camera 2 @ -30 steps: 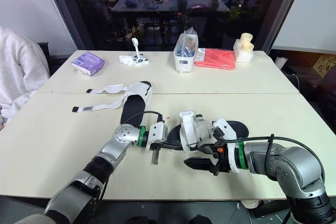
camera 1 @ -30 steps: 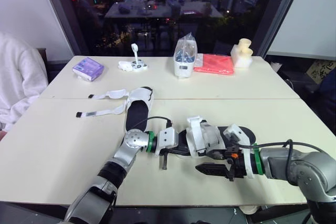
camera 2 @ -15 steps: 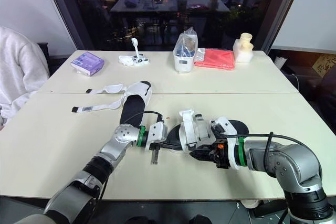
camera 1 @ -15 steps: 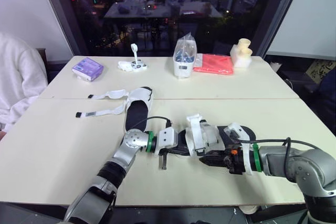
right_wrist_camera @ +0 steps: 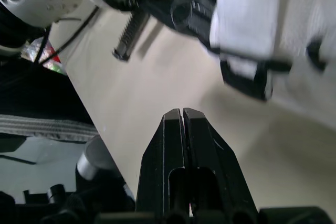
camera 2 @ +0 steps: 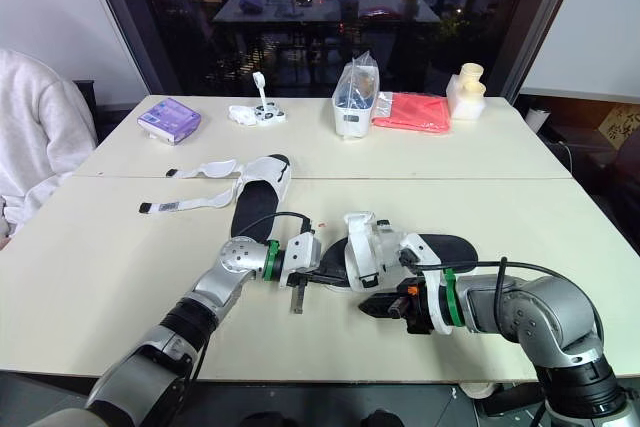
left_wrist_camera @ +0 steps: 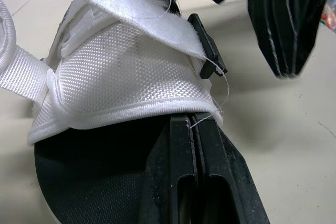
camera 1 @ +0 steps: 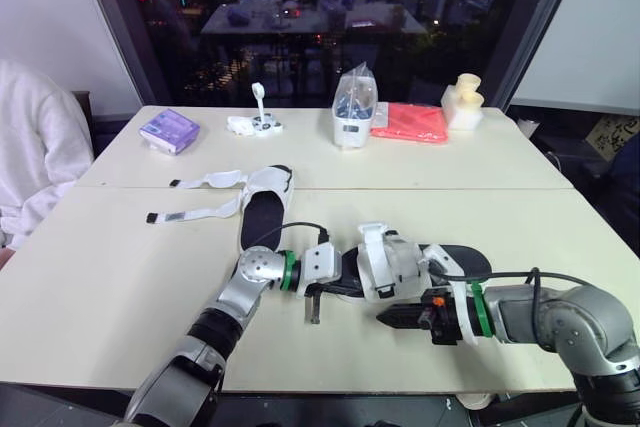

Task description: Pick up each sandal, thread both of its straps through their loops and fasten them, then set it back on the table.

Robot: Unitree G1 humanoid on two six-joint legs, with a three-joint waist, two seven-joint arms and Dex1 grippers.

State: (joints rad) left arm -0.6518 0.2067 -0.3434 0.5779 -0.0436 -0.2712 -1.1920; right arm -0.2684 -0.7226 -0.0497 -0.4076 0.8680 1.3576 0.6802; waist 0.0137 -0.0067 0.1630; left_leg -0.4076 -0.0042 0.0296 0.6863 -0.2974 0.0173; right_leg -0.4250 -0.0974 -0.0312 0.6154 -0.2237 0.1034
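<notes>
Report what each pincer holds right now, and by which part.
Left pincer grips the black-soled white mesh sandal by the rim of its white upper. Right pincer is shut on nothing.

The near sandal (camera 1: pixel 392 262) is set on the tabletop (camera 1: pixel 110 277) well back from the front edge; the far sandal (camera 1: pixel 262 209) is laid at its ten o'clock, straps spread toward nine.

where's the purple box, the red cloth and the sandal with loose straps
purple box (camera 1: pixel 168 130), left eye view, middle of its top
red cloth (camera 1: pixel 408 122), left eye view, middle of the cloth
sandal with loose straps (camera 1: pixel 259 220), left eye view, black insole
</notes>
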